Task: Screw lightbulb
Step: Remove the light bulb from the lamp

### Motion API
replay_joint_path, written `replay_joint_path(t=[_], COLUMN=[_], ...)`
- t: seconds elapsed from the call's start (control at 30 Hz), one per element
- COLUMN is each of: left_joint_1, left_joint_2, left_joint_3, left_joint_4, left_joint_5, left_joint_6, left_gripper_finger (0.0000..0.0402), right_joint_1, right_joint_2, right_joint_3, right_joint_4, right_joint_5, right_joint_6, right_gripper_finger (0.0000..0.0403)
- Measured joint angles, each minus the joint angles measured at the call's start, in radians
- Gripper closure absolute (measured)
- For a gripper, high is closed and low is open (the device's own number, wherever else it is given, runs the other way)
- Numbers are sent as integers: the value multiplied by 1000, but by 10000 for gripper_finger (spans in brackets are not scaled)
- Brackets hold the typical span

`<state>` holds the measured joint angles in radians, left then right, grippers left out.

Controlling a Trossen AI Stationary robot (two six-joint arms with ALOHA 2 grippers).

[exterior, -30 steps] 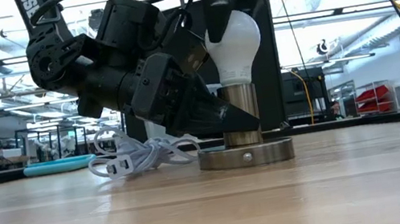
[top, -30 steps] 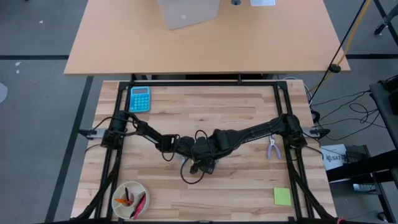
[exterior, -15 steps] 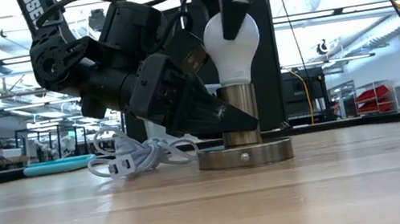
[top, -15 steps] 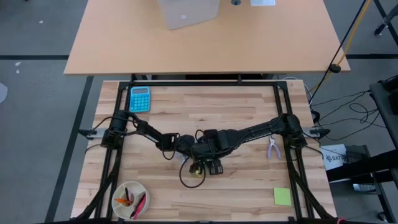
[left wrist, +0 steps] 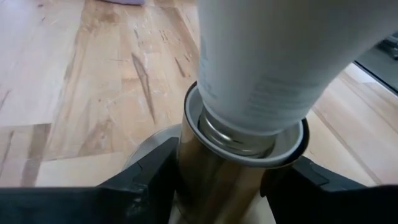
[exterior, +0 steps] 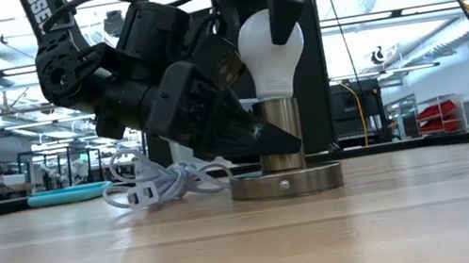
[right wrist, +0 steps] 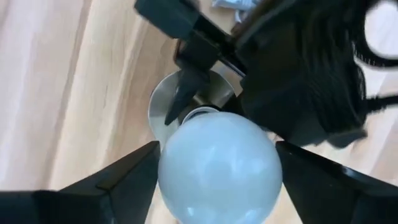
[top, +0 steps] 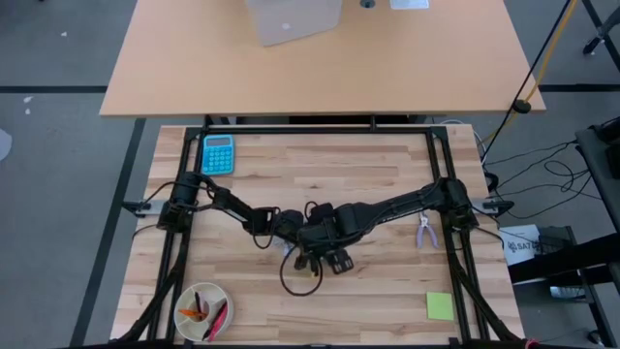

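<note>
- The right gripper (exterior: 279, 24) has turned about the lightbulb (exterior: 272, 52) since the earlier pictures: its dark fingers, then upright on the globe, now slant across its upper right in the low view, and its jaws have eased wider.
- In the right wrist view the two fingers flank the globe (right wrist: 217, 165) with slim gaps either side, so they look slack, not clamped; this reads as a regrip between twists, the screwing likely unfinished.
- The lightbulb stands upright, its screw base sunk into the metal socket sleeve (exterior: 278, 134) on the round base disc (exterior: 287, 182), mid-table.
- The left gripper (exterior: 254, 133) grips that sleeve from the side, jaws spread wide around it and pressing both flanks, bracing the fixture.
- Count: one lightbulb, one socket, two arms meeting at centre, one coiled white cable (exterior: 163, 186) beside the socket, one blue calculator (top: 218, 153), one bowl (top: 201, 311) of small items, one green sticky pad (top: 440, 306), one pair of pliers (top: 424, 230).
</note>
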<state>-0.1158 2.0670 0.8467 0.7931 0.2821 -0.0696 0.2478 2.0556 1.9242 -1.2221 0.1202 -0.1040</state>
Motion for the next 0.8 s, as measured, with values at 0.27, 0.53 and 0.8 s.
replay_joint_path(t=[0.27,0.53,0.8], left_joint_1=[-4,-4,-3], left_joint_2=[0,0,0], left_joint_3=[0,0,0], left_joint_4=[-1,0,0], left_joint_5=[13,10,6], left_joint_6=[1,1,0], left_gripper_finger=[195,195,195], right_joint_1=[7,-4,-11], right_joint_2=[1,-5,-4], right_joint_3=[-1,-1,-1], right_joint_4=[21,41,-9], right_joint_5=[-10,-58,-86], right_joint_6=[303,641,965], right_gripper_finger=[68,67,67])
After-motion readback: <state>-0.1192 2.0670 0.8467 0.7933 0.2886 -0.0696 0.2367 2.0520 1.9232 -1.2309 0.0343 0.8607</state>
